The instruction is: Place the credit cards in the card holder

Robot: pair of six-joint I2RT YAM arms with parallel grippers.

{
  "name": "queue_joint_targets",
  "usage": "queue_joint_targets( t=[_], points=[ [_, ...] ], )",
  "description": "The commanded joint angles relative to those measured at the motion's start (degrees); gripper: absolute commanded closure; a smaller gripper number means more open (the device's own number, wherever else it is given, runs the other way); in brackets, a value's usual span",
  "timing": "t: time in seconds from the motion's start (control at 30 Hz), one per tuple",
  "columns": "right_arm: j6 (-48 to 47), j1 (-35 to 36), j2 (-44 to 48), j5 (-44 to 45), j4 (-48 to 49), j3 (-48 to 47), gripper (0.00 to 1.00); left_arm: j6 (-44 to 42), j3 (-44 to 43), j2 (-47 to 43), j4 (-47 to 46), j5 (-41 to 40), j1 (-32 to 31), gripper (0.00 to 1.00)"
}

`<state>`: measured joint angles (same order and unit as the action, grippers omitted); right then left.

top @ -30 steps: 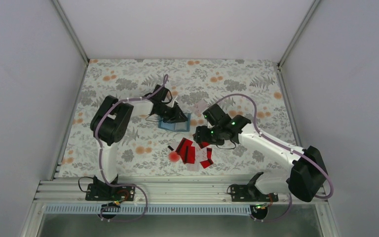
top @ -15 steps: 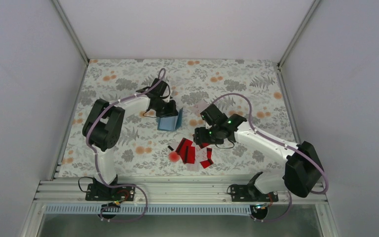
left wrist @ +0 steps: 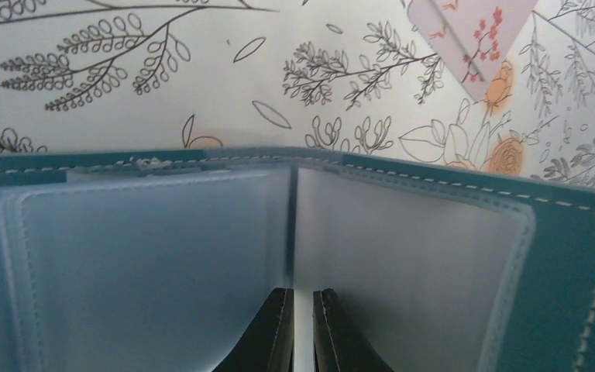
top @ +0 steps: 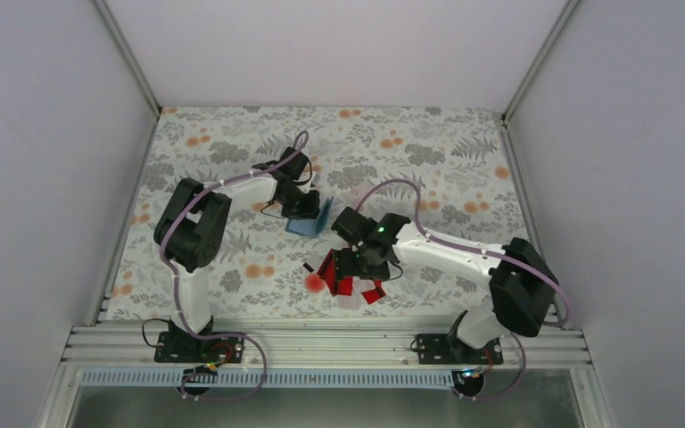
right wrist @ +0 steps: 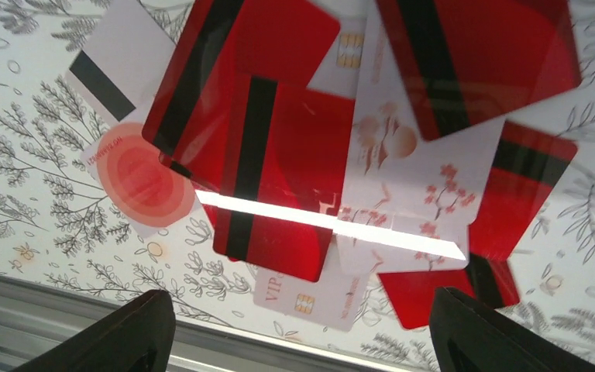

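The teal card holder (top: 307,224) stands open and tilted on the table behind the pile. In the left wrist view its teal cover (left wrist: 562,256) frames clear sleeves (left wrist: 155,263). My left gripper (top: 309,207) (left wrist: 303,310) is shut on a thin leaf at the holder's fold. The credit cards (top: 339,283), red and white, lie overlapping in a pile near the front edge. My right gripper (top: 354,264) (right wrist: 302,329) hovers open and empty over the pile, with red cards (right wrist: 279,170) and a white VIP card (right wrist: 310,298) between its spread fingers. A bright white strip crosses the pile.
One pale pink flowered card (left wrist: 472,31) lies apart on the cloth beyond the holder. A round red print (right wrist: 143,180) shows on a white card at the pile's left. A white card with a black stripe (top: 308,267) lies beside it. The table's metal front rail (top: 321,343) runs close below the pile.
My right arm has swung left and toward the front, coming over the card pile. My left gripper has tipped the holder from flat to standing open.
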<state>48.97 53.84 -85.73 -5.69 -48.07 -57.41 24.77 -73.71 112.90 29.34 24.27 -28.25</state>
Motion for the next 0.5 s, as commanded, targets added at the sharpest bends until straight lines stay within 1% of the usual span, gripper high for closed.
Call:
queue_joint_targets(
  t=[0.0,0.03,0.13,0.33,0.47],
  points=[
    [10.64,4.42,-2.99,2.68,-5.95,-4.6,0.13,-1.31,-0.63,-0.79,2.44,-0.55,0.05,0.9],
    [11.9,5.37,-3.37,2.82,-6.5,-4.99,0.12,-1.37,-0.23,-1.22,2.25,-0.4,0.09,0.9],
    [14.16,6.43,-4.16,1.32,-5.17,-4.46,0.11,-1.56,0.53,-1.92,1.86,-0.53,0.11,0.9],
    [15.03,7.69,-7.73,0.01,-3.51,-5.4,0.1,-2.31,1.47,-2.16,1.35,-0.94,0.08,0.9],
    [16.58,8.65,-9.17,-1.11,-1.53,-5.75,0.12,-2.74,1.71,-2.27,0.89,-0.55,0.12,0.9]
  ],
)
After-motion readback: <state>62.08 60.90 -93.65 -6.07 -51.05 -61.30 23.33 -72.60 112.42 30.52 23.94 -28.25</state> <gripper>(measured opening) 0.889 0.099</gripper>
